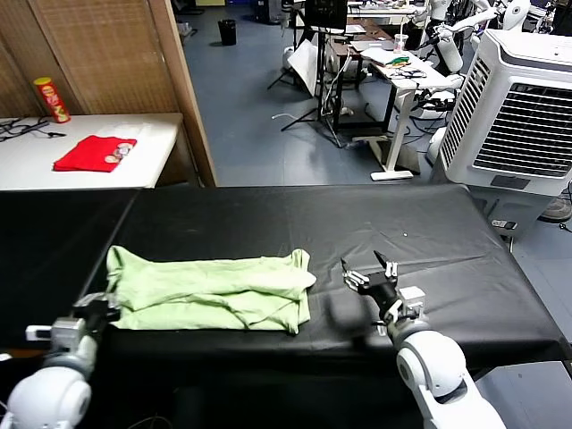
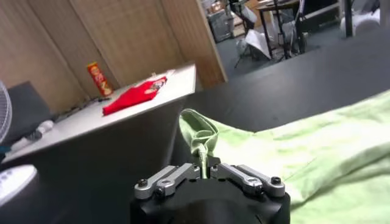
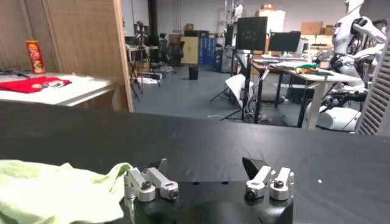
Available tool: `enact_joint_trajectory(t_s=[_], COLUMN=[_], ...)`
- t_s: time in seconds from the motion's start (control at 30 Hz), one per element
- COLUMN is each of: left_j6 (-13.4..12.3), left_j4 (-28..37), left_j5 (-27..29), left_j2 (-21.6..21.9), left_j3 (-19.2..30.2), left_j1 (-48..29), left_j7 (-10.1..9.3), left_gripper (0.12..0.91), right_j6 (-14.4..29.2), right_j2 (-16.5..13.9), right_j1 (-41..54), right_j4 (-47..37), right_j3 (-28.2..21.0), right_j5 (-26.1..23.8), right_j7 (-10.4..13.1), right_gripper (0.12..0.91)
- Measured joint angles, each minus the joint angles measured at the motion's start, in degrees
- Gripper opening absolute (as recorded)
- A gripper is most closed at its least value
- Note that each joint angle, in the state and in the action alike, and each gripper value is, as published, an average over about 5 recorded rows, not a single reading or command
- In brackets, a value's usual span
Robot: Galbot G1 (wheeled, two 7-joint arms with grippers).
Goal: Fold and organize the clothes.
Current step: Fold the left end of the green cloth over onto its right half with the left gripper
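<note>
The clothes are one pale yellow-green T-shirt (image 1: 214,290), lying folded in a long band on the black table (image 1: 295,214). At the shirt's near left corner, my left gripper (image 1: 105,309) is shut on a pinched-up fold of the fabric (image 2: 198,135), which rises from between the closed jaws (image 2: 205,168). The rest of the T-shirt (image 2: 304,146) spreads away from that grip. Just right of the shirt's right end, my right gripper (image 1: 368,266) stands open, and it (image 3: 206,165) holds nothing. The T-shirt's edge (image 3: 55,190) lies beside its fingers.
A white side table (image 1: 156,134) at the back left carries a bright red cloth (image 1: 94,152) and a snack can (image 1: 51,98). A wooden partition (image 1: 116,54) stands behind it. A large white air cooler (image 1: 518,116) stands at the right, past the table's end.
</note>
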Motion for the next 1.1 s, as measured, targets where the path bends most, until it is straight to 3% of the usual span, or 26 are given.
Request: enact_joint_trajectory(t_s=[0.17, 0.43, 0.73, 1.1], left_j6=[3.9, 4.7, 5.1, 4.2], left_j4=[-4.4, -4.1, -1.7, 0.5], left_j5=[-10.1, -17.2, -18.6, -16.0], left_j2=[-3.2, -8.6, -14.3, -19.2], left_j3=[7.6, 18.5, 25.7, 28.2], left_j1=[-2.9, -9.3, -14.0, -14.8], left_j7=[-3.71, -5.78, -6.70, -6.08], left_gripper=[0.164, 0.164, 0.164, 0.185], right_j6=[0.1, 0.1, 0.1, 0.0], right_j2=[0.7, 2.4, 3.1, 3.5], right_j1=[-1.2, -2.9, -3.5, -2.5], right_j4=[0.2, 0.2, -0.3, -0.8], right_j3=[1.0, 2.2, 2.7, 1.4], right_j5=[-1.0, -2.2, -2.8, -2.6], right_j7=[0.1, 0.3, 0.3, -0.2], right_gripper=[0.798, 0.798, 0.798, 0.798])
